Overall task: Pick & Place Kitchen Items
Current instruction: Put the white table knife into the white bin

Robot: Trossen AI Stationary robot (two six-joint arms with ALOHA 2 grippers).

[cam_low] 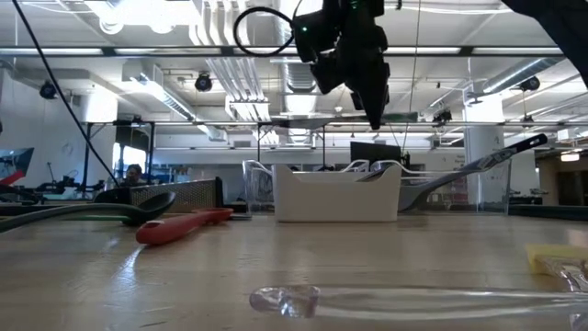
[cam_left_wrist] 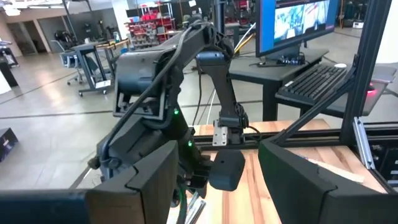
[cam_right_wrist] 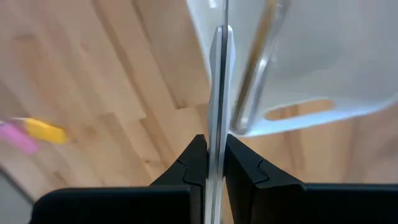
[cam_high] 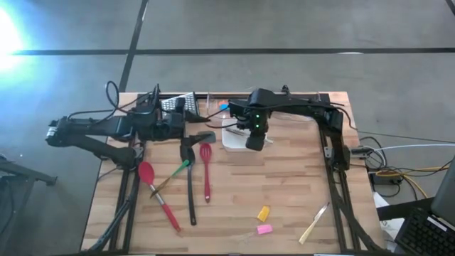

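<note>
The right wrist view shows the right pincer (cam_right_wrist: pixel 213 163) clamping a thin utensil (cam_right_wrist: pixel 217 74).

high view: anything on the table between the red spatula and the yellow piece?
Nothing. In the high view, only bare wood lies between the red spatula and the yellow piece.

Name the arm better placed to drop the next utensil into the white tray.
Right. Its hand is shut on a thin utensil and hangs beside the white tray. The left hand is open, empty.
</note>
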